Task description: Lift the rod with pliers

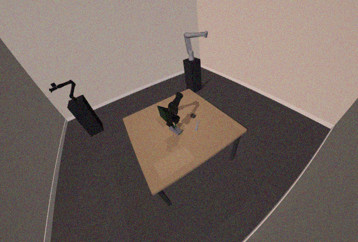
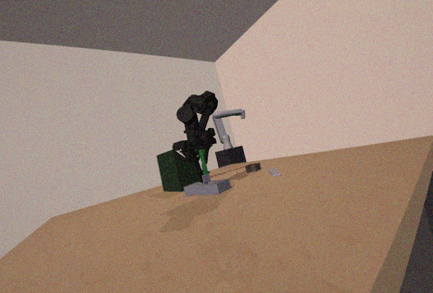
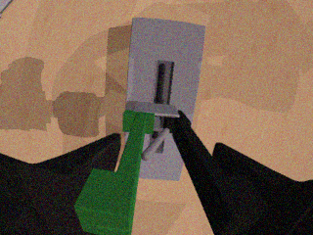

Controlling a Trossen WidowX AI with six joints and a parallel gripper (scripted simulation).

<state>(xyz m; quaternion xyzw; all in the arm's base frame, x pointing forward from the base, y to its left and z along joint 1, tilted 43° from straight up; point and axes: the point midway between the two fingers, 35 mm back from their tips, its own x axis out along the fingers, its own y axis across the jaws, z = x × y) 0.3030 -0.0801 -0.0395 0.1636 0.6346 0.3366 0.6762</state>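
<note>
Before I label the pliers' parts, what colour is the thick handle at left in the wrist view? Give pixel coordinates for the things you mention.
Green (image 3: 110,201); the wrist view shows it best.

The wooden table (image 1: 202,150) (image 2: 279,233) (image 3: 264,142) bears a grey block (image 1: 175,130) (image 2: 201,189) (image 3: 187,49) and a small dark box (image 1: 193,115) (image 2: 253,168).

The green and grey pliers (image 1: 175,126) (image 2: 203,162) (image 3: 138,147) stand almost straight up, head down at the thin slot (image 3: 166,80) in the flat grey block (image 1: 177,131) (image 2: 201,189) (image 3: 166,41).
</note>
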